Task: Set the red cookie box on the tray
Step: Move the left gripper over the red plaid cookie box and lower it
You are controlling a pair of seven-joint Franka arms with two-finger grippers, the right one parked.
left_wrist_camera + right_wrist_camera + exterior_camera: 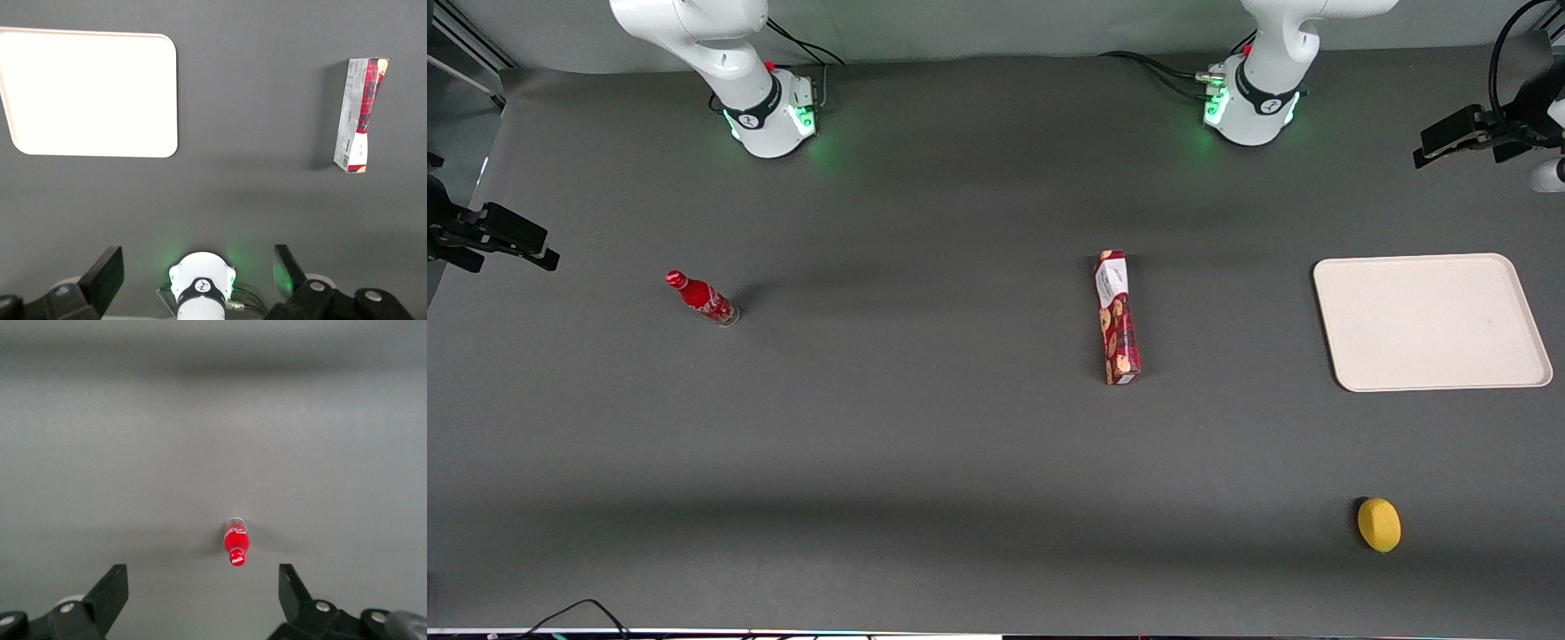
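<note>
The box (1117, 317) lay flat on the table (925, 427), well apart from the tray (1430, 322), which sat bare toward the working arm's end. No step was under way: the approach had not begun. The gripper (197, 270) hung high above the table, jaws wide, holding nothing. The next move called for descent over the box, fingers (285, 267) spanning its narrow width.

The left wrist view showed the box's pale side panel (352, 113) and the gripper. The front and right wrist views showed the bottle, and only the front view showed the lemon (1378, 524).
</note>
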